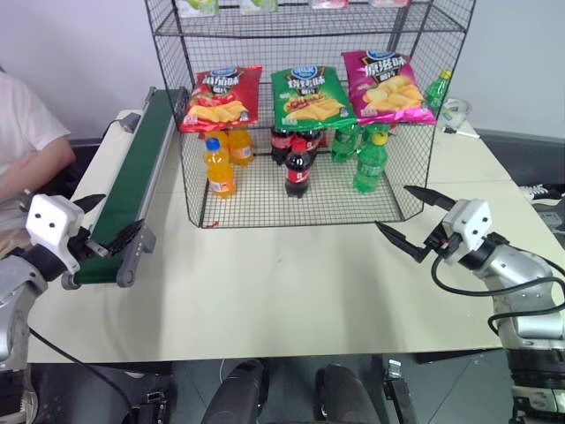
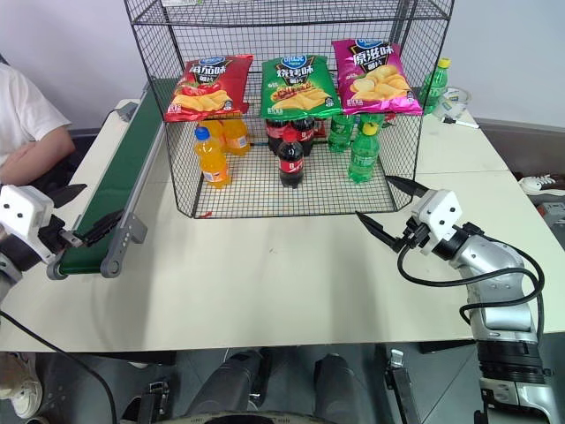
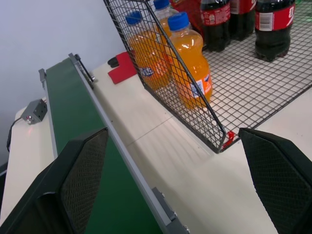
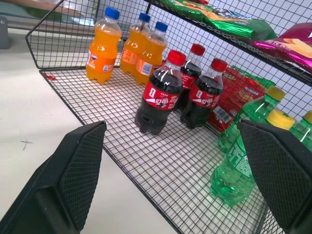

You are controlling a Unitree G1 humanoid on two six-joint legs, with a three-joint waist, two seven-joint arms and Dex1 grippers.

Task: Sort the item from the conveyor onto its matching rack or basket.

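Gaping empty: left end effector (image 1: 113, 221), right end effector (image 1: 410, 221).

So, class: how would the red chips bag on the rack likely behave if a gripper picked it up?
The red chips bag looks puffed and crinkly, so it is probably light for its size and would dent rather than stay stiff. Its glossy film may slip between fingers. It already droops over the shelf edge of the rack, so it would likely sag if held by one end.

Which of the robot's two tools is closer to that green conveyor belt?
The left tool: it hovers open at the near end of the conveyor. The right tool, also open, is across the table by the wire rack.
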